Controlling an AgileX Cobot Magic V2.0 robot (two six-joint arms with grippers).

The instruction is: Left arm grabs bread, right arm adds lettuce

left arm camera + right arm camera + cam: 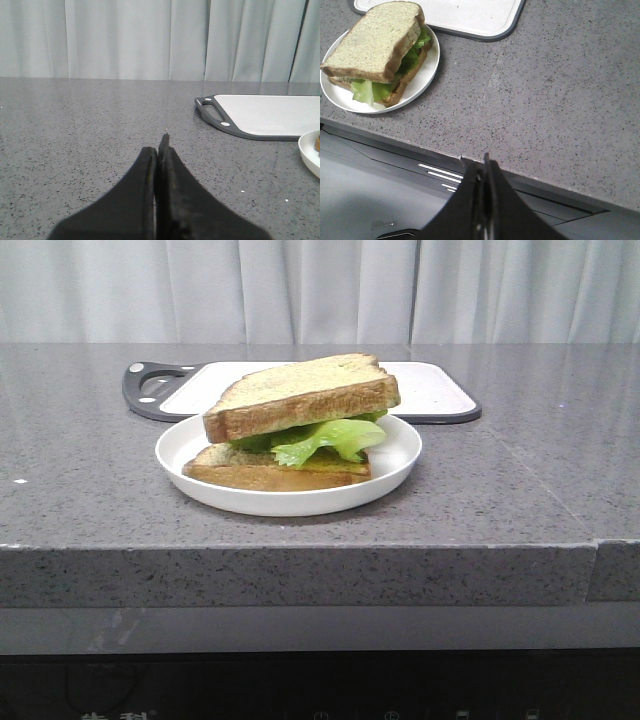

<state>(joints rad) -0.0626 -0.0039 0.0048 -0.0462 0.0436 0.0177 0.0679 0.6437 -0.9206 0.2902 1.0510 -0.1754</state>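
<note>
The thick bread (pixel 300 395) lies tilted on top of the green lettuce (pixel 330 438), which rests on a thinner, flatter slice (pixel 270 472) on the white plate (pixel 400 455). The right wrist view shows the same stack: bread (pixel 375 40), lettuce (pixel 370 90), plate (pixel 427 70). My left gripper (pixel 159 147) is shut and empty, low over the bare counter, well to the side of the plate's rim (pixel 310 155). My right gripper (pixel 485 165) is shut and empty, over the counter's front edge, away from the plate. Neither gripper shows in the front view.
A white cutting board with a dark rim and handle (pixel 160 390) lies behind the plate; it also shows in the left wrist view (pixel 265 115) and the right wrist view (pixel 470 17). The grey stone counter has a front edge (pixel 300 550). A pale curtain hangs behind.
</note>
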